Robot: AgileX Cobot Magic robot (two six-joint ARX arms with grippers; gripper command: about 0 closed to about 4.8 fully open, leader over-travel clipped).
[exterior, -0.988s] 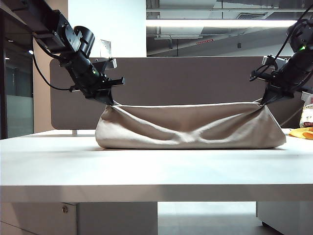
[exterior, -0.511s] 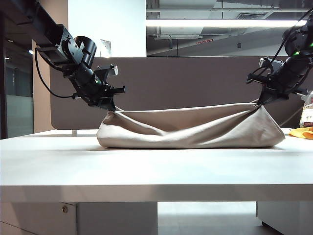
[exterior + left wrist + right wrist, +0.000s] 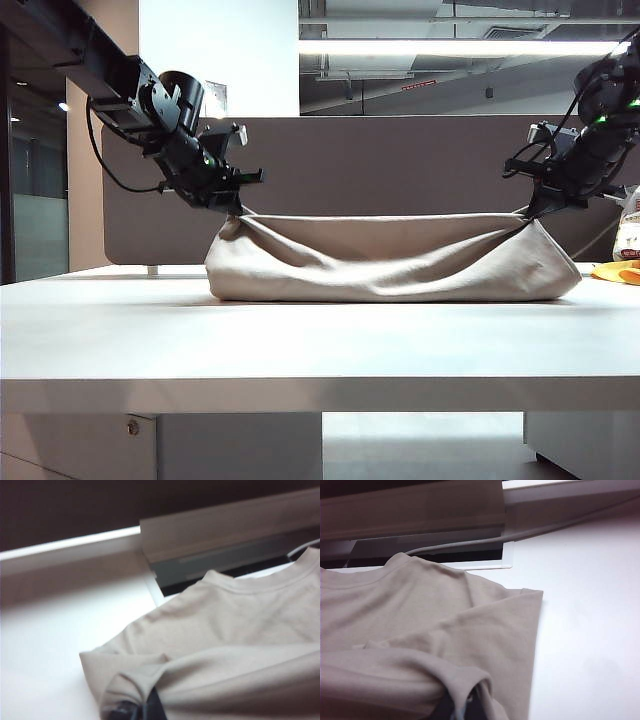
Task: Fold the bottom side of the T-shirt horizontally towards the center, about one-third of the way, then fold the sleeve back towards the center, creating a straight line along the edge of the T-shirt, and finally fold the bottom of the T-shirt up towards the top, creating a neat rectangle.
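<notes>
here left gripper (image 3: 236,209) and right gripper (image 3: 532,211) pinch t-shirt (image 3: 390,258) corners.

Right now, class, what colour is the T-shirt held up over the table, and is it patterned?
Plain beige-cream T-shirt, no pattern; clearest in the exterior view.

Beige-cream knit T-shirt (image 3: 392,258) on the white desk, lifted at its two upper corners so that the raised edge (image 3: 385,216) sags in a shallow curve between them. The lower part rests on the desk in soft diagonal folds. Wrist views show the ribbed neckline (image 3: 260,582) lying flat toward the divider and a layer doubled over the body (image 3: 470,630).
</notes>
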